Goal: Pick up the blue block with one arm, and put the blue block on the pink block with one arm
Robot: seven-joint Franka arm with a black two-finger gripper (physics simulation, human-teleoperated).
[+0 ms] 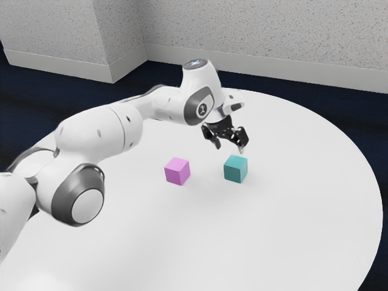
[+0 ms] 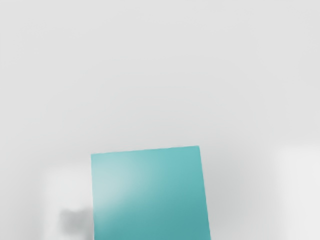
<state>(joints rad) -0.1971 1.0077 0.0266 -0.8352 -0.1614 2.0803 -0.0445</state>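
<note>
1. A round white table (image 1: 303, 212) stands on a dark blue floor before pale speckled walls.
2. The small blue-green cube (image 1: 236, 168), the task's blue block, rests on the table. In the exterior view, the small pink cube (image 1: 177, 171) sits near it at nine o'clock, not touching it.
3. The black two-finger gripper (image 1: 229, 144) hovers just above the blue-green cube, jaws spread, holding nothing.
4. By my judgement the approach is made; descent, grasp, lift and stacking remain.

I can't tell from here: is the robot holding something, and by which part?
Nothing is held. The pincer hangs open just above the blue block, which sits on the table.
</note>
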